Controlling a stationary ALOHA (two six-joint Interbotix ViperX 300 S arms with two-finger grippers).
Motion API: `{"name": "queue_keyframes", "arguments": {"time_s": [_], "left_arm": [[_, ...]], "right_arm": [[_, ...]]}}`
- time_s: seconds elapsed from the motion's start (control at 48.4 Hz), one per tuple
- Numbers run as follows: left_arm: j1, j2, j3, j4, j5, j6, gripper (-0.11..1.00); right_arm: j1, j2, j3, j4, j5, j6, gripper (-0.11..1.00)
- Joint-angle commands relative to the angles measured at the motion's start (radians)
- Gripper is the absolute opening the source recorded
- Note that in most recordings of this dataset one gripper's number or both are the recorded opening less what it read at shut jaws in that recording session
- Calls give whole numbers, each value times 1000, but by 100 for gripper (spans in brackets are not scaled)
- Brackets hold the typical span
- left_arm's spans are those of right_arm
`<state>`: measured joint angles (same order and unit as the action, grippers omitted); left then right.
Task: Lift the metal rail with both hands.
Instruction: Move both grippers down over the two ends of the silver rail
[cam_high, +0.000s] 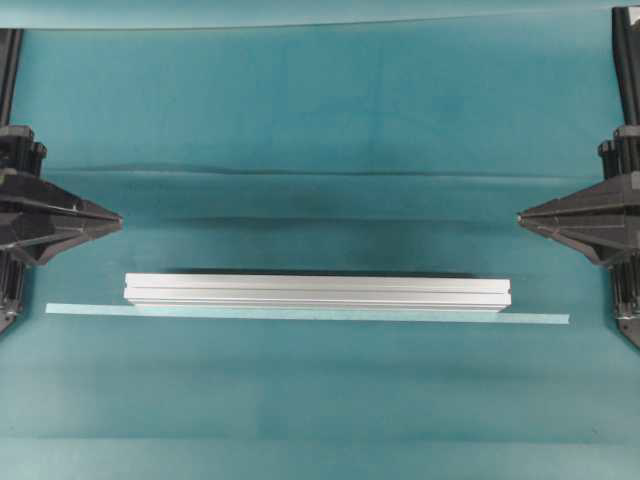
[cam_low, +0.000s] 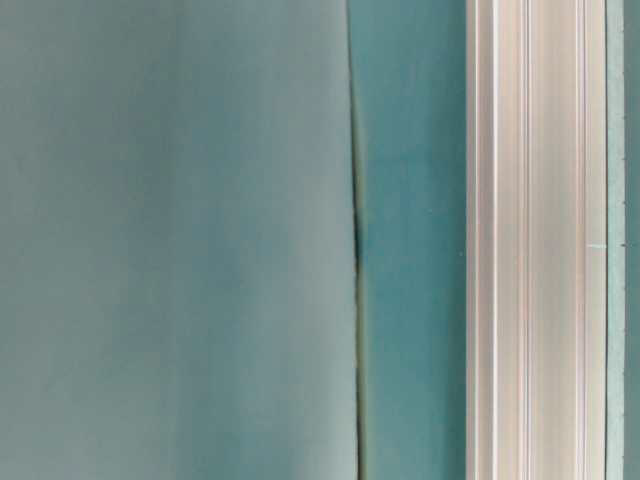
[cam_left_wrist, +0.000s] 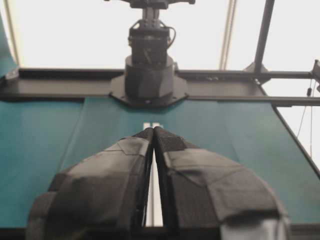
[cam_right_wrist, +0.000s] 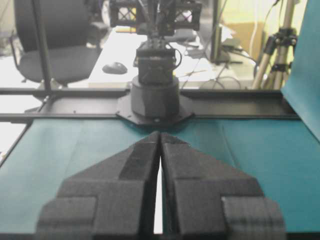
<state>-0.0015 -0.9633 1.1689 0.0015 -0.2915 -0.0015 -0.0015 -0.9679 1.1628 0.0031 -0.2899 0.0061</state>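
The metal rail lies flat on the teal cloth, a long grooved silver bar running left to right; the table-level view shows its grooved top close up. My left gripper hovers at the left edge, shut, its tips meeting, above and left of the rail's left end. My right gripper mirrors it at the right edge, also shut, just beyond the rail's right end. In each wrist view the closed fingertips touch, and a sliver of the rail shows through the slit behind them. Nothing is held.
A thin pale tape strip lies along the rail's near side, longer than the rail. A crease in the cloth runs across the table behind the rail. Each wrist view shows the opposite arm's base at the far table edge.
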Motion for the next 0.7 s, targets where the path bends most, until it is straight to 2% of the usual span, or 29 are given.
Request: {"name": "queue_keyframes", "arguments": {"time_s": [0.0,0.083,0.165,0.289,0.413,0.578,0.682], "left_arm": [[-2,29,-31,14,-3,-14,14],[-2,43,-58,14,-5,-18,16],[-2,64,-80,12,-3,-20,5],[-5,101,-98,14,3,-21,0],[-5,144,-123,14,72,-46,0],[-5,202,-184,14,213,-117,0],[-5,236,-235,14,351,-160,0]], "right_arm": [[-3,15,-2,5,-5,11,10],[-2,25,-11,87,41,40,13],[-6,37,-25,138,112,89,3],[-8,63,-46,138,245,130,2],[-8,118,-97,138,377,146,2],[-8,213,-173,138,486,146,2],[-8,275,-210,138,540,147,2]]}}
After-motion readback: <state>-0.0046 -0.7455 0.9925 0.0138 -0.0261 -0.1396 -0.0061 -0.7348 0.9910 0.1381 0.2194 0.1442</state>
